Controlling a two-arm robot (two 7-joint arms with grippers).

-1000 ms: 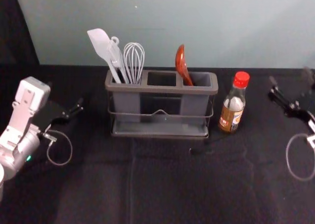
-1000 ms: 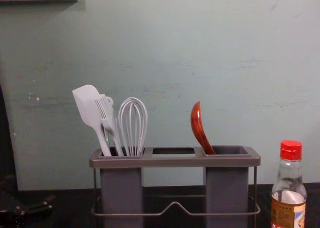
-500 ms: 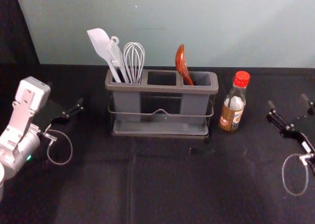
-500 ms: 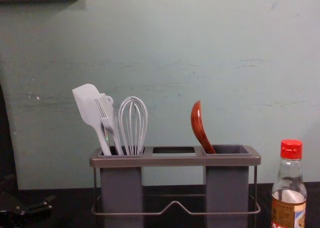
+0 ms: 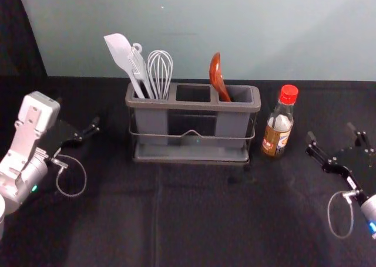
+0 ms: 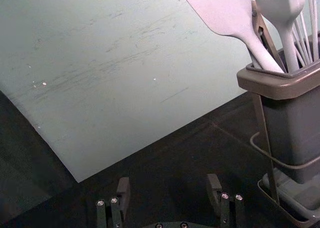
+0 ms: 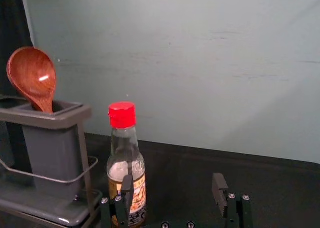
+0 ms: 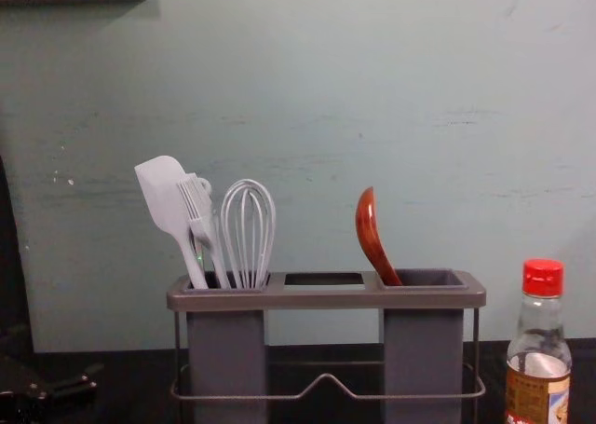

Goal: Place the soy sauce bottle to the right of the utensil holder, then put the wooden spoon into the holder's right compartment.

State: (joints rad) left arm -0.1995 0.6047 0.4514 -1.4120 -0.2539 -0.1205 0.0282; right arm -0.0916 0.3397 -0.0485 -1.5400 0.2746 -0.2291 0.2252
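While my right gripper (image 5: pixel 332 132) hangs at the right of the table (image 5: pixel 194 220), nearer to me than the soy sauce bottle (image 5: pixel 277 132) and well apart from it, its two fingers stand wide, with nothing held between them. In the right wrist view one of those fingers overlaps the bottle's label (image 7: pixel 137 200), but the head view shows a gap between gripper and glass.

The bottle stands upright on the dark cloth to the right of the utensil holder (image 5: pixel 197 107), just beside it without touching, its red cap (image 5: pixel 288 94) on top. The wooden spoon (image 5: pixel 217 76) is in the holder's right compartment (image 5: pixel 239 94), its bowl up above the rim and its handle down inside; seen from my chest, it leans to the left.

At the other end, the left compartment carries a white spatula (image 5: pixel 119 53), a white brush (image 8: pixel 196 210) and a whisk (image 5: pixel 159 67), all with their heads up. The spatula tilts outward to the left, and the whisk is the closest of them to the middle.

My left gripper (image 5: pixel 77 113) is parked left of the holder, apart from it, its fingers spread and holding nothing.
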